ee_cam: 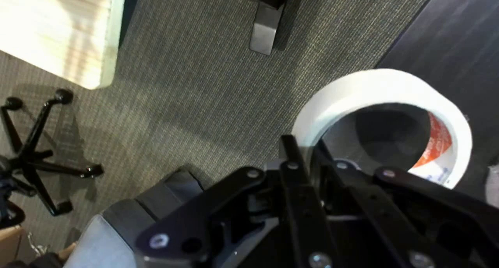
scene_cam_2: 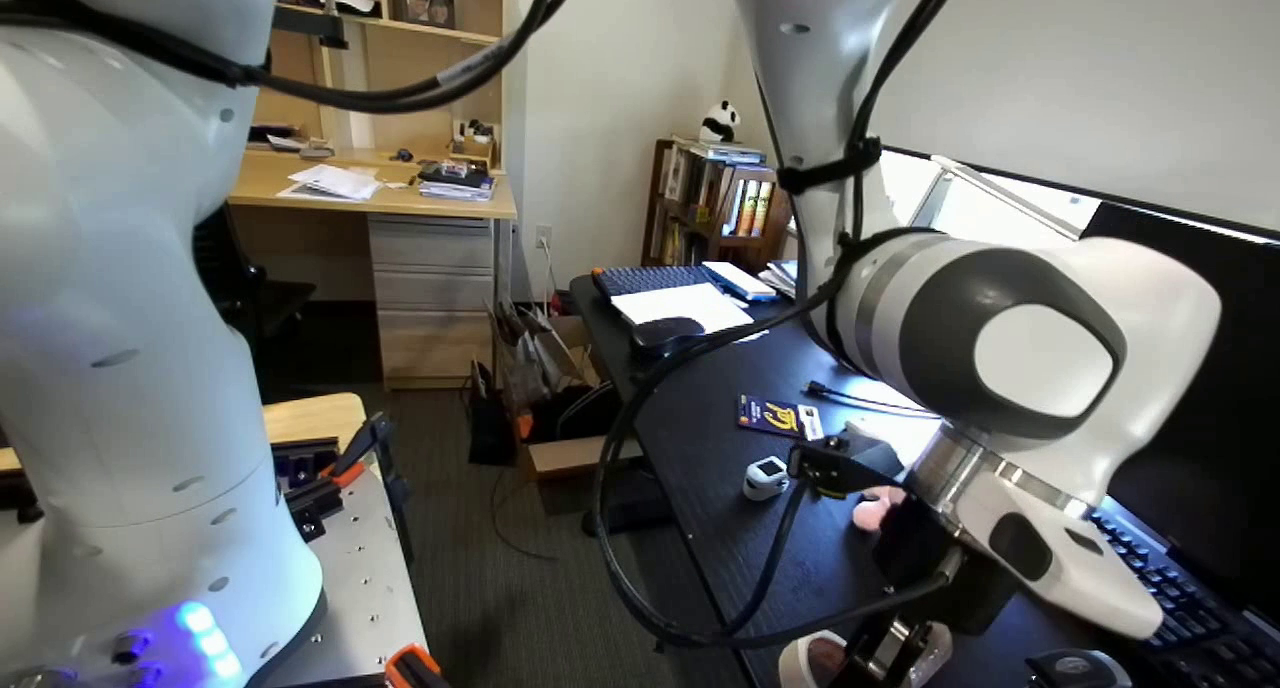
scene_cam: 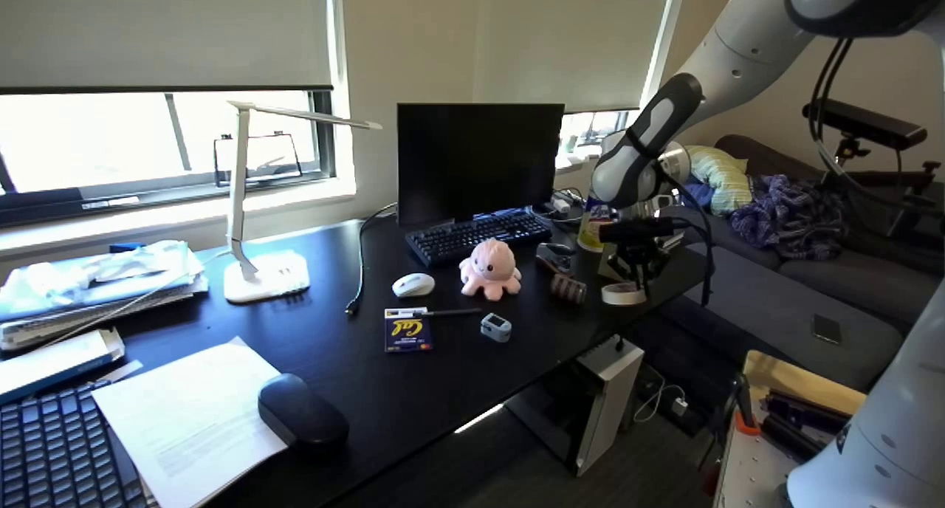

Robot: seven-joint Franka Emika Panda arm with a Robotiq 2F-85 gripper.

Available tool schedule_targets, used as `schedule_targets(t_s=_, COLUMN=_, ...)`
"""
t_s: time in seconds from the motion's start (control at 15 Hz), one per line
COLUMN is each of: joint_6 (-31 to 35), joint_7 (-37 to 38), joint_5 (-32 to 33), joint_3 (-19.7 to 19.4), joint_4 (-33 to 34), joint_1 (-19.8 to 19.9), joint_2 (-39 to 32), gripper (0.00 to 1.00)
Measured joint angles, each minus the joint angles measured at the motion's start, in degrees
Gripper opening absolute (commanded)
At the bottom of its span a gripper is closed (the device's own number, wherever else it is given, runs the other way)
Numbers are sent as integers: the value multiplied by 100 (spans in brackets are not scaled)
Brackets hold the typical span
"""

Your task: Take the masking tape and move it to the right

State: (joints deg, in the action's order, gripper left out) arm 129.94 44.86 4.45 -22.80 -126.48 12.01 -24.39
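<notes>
At the 3 o'clock end of the table (scene_cam: 443, 397) in an exterior view, close to the edge, is the masking tape (scene_cam: 624, 295). The ring is roughly level; it is held clear of the table. In the wrist view, the end effector (ee_cam: 306, 148) engages the ring between its 8 and 9 o'clock positions. The fingers (ee_cam: 296, 174) stand close together and clamp the ring wall, one finger outside it, one inside the hollow. The 6 o'clock section of the ring is hidden behind the end effector.

Item positions relative to the masking tape, in an exterior view, are as follows. The striped cylinder (scene_cam: 568, 289) is just beside it at 9 o'clock. The yellow bottle (scene_cam: 590, 238) is near, at 11 o'clock. The pink octopus toy (scene_cam: 491, 268) is at 9 o'clock, beyond the striped cylinder. The small light-blue device (scene_cam: 496, 328) is between 8 and 9 o'clock. The black keyboard (scene_cam: 480, 235) is toward 10 o'clock, with the monitor (scene_cam: 480, 165) behind it. The white mouse (scene_cam: 413, 285) is well apart at 9 o'clock.
</notes>
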Motion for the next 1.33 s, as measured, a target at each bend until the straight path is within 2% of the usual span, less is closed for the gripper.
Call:
schedule_targets(t_s=0.33, joint_6=0, joint_7=435, joint_5=-715, joint_3=-31, joint_4=515, joint_1=252, joint_2=-689, gripper=4)
schedule_targets(t_s=0.8, joint_6=206, joint_7=1466, joint_5=-764, joint_3=-145, joint_4=1019, joint_1=259, joint_2=-1182, gripper=4)
schedule_targets(t_s=0.87, joint_6=346, joint_7=1519, joint_5=-764, joint_3=-125, joint_4=1057, joint_1=246, joint_2=-1218, gripper=35)
schedule_targets(t_s=0.93, joint_6=468, joint_7=1561, joint_5=-765, joint_3=-92, joint_4=1090, joint_1=235, joint_2=-1253, gripper=36)
schedule_targets(t_s=1.33, joint_6=610, joint_7=1758, joint_5=-895, joint_3=214, joint_4=1233, joint_1=93, joint_2=-1400, gripper=73)
